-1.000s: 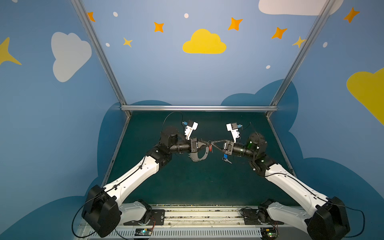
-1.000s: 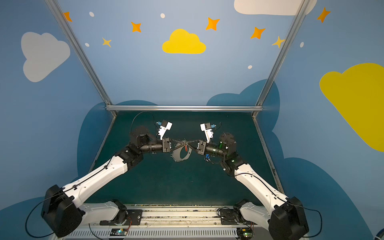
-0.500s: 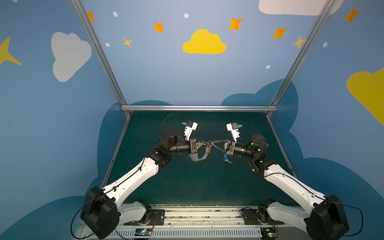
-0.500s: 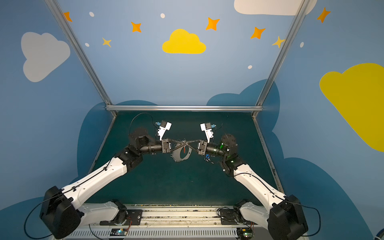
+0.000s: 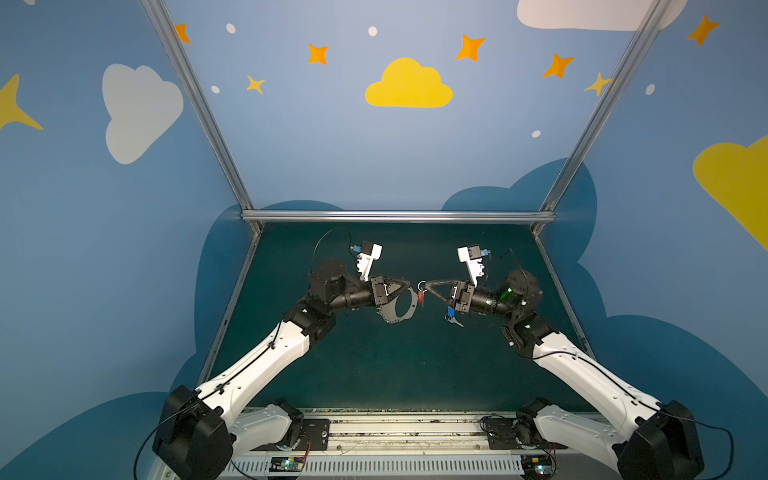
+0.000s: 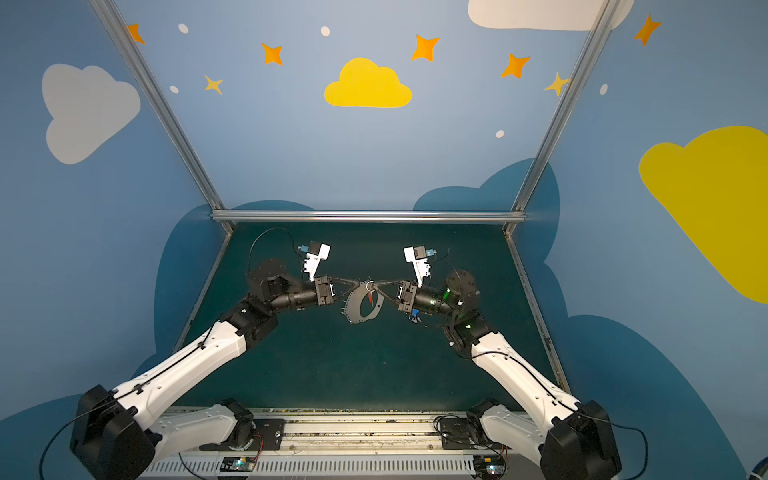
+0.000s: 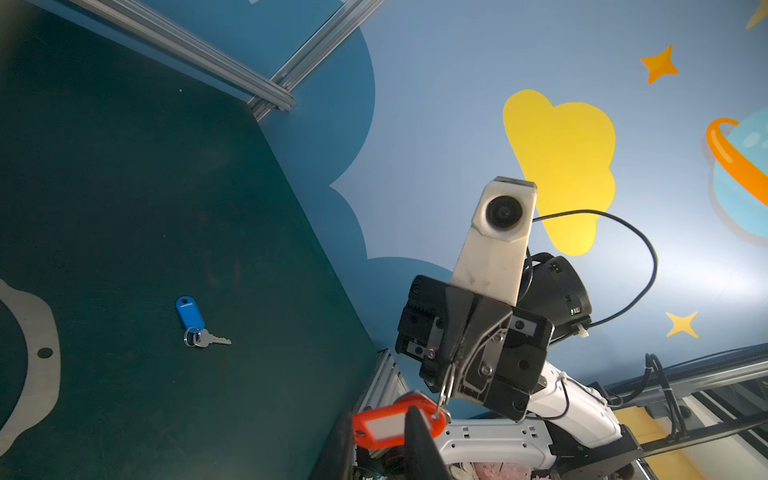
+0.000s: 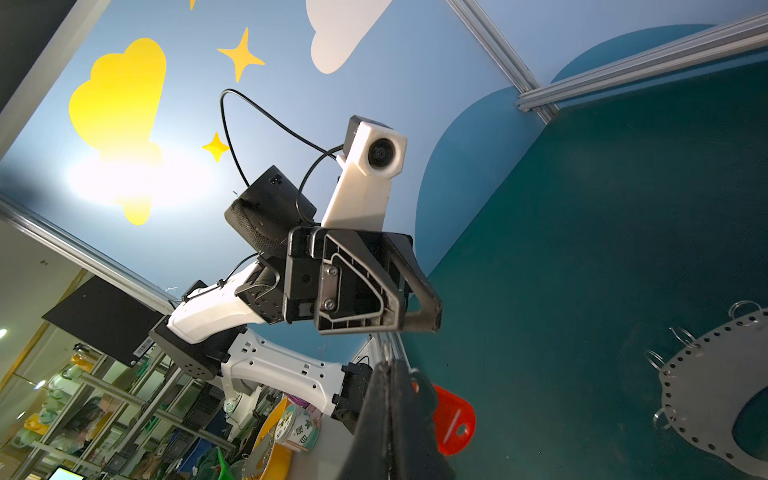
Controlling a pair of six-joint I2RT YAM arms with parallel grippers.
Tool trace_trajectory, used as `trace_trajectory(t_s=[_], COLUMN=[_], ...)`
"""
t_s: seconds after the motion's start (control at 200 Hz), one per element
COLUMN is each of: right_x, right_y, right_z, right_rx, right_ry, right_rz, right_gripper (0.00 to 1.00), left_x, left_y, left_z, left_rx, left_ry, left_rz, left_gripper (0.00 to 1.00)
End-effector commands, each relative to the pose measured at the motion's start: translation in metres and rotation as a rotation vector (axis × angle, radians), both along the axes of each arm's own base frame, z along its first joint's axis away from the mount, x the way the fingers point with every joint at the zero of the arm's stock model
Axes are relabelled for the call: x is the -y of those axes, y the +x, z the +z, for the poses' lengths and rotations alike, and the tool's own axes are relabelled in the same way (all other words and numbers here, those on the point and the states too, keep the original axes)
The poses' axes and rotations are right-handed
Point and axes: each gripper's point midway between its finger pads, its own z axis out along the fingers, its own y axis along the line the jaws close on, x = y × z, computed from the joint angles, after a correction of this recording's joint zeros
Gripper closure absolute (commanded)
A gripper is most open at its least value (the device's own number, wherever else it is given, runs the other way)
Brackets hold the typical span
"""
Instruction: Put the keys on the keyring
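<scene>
Grip has passed across since a second ago. The right gripper, whose fingers then stood apart, now has them pressed together on the split ring of the red-tagged key. The tag dangles at 6 o'clock beneath that ring.

The left gripper, shut a second ago, now shows a narrow gap between its fingers. In the left wrist view one dark finger crosses in front of the red tag. In the right wrist view its tips stand apart from the tag, so it appears to hold nothing.

Both arms sit almost where they were in both top views, tips nearly meeting above the middle of the mat. The keyring is unmoved, flat on the mat at 7 o'clock of the left fingertips. The blue-tagged key is also unmoved, lying on the mat at 4 o'clock of the right fingertips, apart from the keyring.
</scene>
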Motion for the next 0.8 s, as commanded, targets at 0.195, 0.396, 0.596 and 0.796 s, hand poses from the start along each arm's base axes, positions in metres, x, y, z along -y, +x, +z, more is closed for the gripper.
trace_trajectory(t_s=[0.195,0.396,0.596,0.796], right_x=[0.007,0.020,0.027,0.029], right_y=[0.004,0.020,0.032,0.038], right_z=[-0.012,-0.049,-0.084,-0.107], right_rx=[0.049,0.094,0.142,0.260], right_ry=[-0.068,-0.247,-0.396,-0.616], right_rz=[-0.076,-0.220,-0.306,-0.443], right_gripper=[1.00,1.00,1.00,1.00], left_x=[-0.004,-0.030,-0.035,-0.027], left_y=[0.009,0.038,0.044,0.044], left_z=[-0.007,-0.074,-0.139,-0.171], left_rx=[-0.022,-0.226,-0.426,-0.494], left_ry=[0.024,0.229,0.308,0.326], left_rz=[0.052,0.287,0.341,0.309], left_gripper=[0.70,0.51,0.49,0.50])
